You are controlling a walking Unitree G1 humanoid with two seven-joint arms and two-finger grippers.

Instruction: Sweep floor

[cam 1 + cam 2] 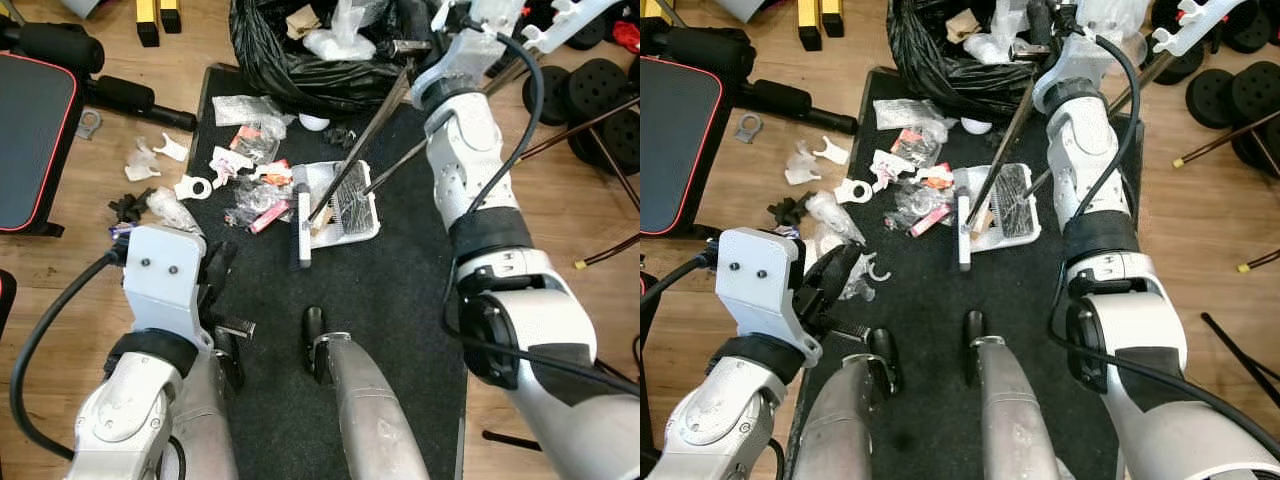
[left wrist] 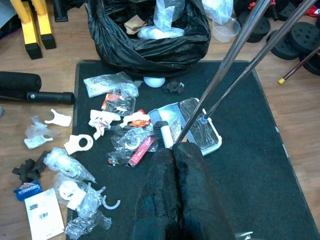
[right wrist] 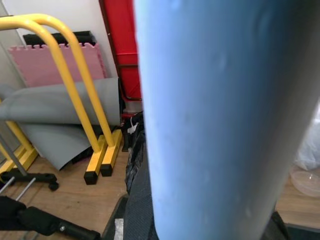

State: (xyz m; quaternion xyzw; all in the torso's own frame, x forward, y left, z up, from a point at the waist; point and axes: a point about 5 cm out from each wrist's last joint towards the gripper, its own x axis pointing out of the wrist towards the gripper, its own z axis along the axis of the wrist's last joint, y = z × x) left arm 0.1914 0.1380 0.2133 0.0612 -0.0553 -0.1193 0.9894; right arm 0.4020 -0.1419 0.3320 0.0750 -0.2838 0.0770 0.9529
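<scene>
Silver metal, the broom handle [image 1: 372, 132] ran as a long thin rod from upper right of the head view down-left to its brush head [image 1: 303, 226], a dark bar with a white edge lying near centre on the black carpet mat [image 1: 400, 300]. Just right of the brush sat a white plastic dustpan [image 1: 345, 205], its tray holding dark debris, with its own thin handle rising toward the upper right alongside the broom's. Crinkled clear plastic wrappers [image 1: 247, 150], red packets and white plastic pieces lay scattered left of the brush, spilling onto the wooden floor [image 1: 80, 260]. A glossy black bin bag [image 1: 300, 50], open and stuffed with rubbish, stood at top centre. The right gripper [image 1: 455, 30] was raised at upper right by the handles; its jaws gripped the top end of the broom handle. The left gripper [image 2: 175, 192] hung at lower left, its textured black jaws pressed together, holding nothing.
</scene>
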